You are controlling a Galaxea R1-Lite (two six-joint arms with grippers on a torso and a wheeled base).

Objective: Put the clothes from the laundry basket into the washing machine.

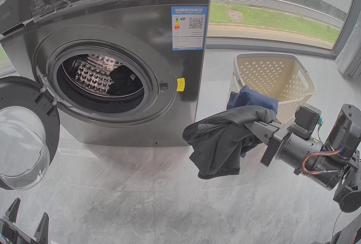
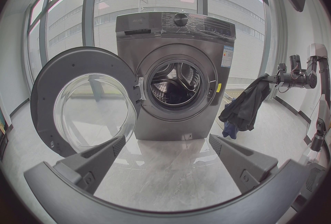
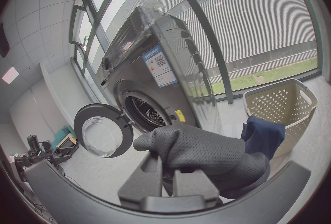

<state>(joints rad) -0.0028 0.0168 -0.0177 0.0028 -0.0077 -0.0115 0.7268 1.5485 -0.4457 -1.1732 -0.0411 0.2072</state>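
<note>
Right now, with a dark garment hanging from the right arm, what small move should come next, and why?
Probably swing the right arm toward the washing machine's open drum. Its jaws are shut on the dark garment, which hangs outside the laundry basket, and the door stands wide open, so nothing seems to block the way.

Grey marble-look floor (image 1: pixel 150 199), tall windows (image 2: pixel 69 21), grass (image 1: pixel 270 17) and grey building (image 3: pixel 258 10) outside

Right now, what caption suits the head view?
Right gripper holds a dark grey garment between the laundry basket and the open washing machine, whose drum already contains a dark item.
</note>
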